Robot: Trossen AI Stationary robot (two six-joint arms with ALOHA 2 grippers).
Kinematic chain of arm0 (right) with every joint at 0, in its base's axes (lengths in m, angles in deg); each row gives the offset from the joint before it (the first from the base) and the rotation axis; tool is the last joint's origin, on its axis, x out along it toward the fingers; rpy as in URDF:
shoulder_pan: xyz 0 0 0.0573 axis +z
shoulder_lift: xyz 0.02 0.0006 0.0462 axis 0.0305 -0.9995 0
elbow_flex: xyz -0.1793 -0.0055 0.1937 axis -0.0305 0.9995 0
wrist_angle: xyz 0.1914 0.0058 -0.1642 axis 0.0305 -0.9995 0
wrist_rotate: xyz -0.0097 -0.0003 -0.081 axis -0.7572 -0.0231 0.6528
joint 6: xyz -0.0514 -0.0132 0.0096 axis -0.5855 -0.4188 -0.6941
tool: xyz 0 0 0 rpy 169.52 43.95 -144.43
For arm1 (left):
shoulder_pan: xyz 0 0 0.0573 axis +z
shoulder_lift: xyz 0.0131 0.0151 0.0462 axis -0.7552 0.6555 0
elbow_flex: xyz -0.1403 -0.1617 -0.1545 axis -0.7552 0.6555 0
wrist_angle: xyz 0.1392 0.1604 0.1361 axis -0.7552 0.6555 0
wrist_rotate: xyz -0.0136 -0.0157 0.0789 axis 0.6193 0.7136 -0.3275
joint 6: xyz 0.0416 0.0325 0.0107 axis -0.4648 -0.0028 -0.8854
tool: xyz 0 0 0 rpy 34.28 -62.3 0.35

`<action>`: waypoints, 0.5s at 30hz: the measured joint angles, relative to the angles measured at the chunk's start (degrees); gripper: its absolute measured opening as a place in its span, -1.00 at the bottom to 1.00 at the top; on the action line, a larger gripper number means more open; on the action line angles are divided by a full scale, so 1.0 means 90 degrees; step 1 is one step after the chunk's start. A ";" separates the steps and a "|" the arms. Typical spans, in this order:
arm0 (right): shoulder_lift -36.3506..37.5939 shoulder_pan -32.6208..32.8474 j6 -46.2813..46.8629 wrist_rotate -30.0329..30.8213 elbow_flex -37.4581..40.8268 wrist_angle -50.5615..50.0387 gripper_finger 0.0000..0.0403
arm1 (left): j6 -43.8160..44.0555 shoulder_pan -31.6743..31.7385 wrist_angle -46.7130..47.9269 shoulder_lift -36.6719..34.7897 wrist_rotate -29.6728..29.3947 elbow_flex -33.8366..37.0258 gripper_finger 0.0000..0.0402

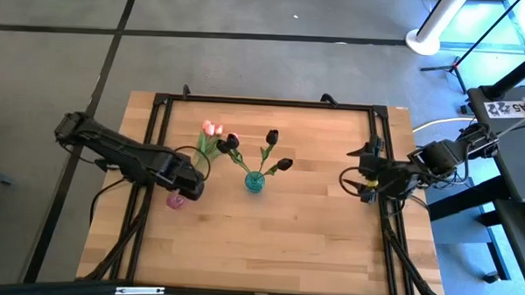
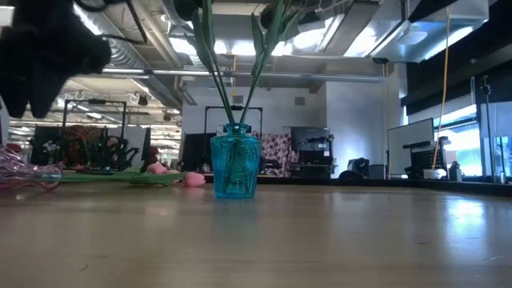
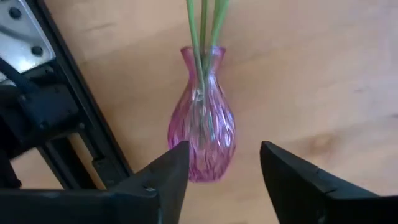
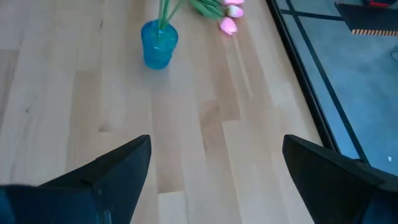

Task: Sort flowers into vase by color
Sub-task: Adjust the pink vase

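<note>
A pink glass vase (image 3: 202, 124) lies on its side near the table's left edge, with green stems (image 3: 202, 31) running out of its mouth. The pink tulip buds (image 1: 212, 128) on those stems rest on the wood farther back. A blue vase (image 1: 254, 181) stands upright mid-table and holds four dark tulips (image 1: 272, 136). My left gripper (image 3: 224, 149) points down over the pink vase's base end and is open, with a finger to each side of it. My right gripper (image 1: 362, 182) hangs open above the table's right edge, far from both vases.
Black frame rails (image 1: 162, 126) run along the table's left, far and right sides. The left rail (image 3: 81, 112) passes close beside the pink vase. Bare wood (image 1: 268, 244) fills the near half of the table.
</note>
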 joint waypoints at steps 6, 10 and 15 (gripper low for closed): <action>0.0316 0.0000 0.0127 -0.0006 0.0459 0.0010 0.80 | -0.0588 0.0781 -0.0056 0.0580 0.0104 0.0158 0.14; 0.0440 0.0000 0.0341 -0.0006 0.0738 0.0007 0.80 | -0.1164 0.1347 -0.0372 0.0822 0.0341 0.0285 0.15; 0.0499 0.0002 0.0518 -0.0176 0.0852 0.0005 0.80 | -0.1561 0.1709 -0.0274 0.0993 0.0341 0.0289 0.15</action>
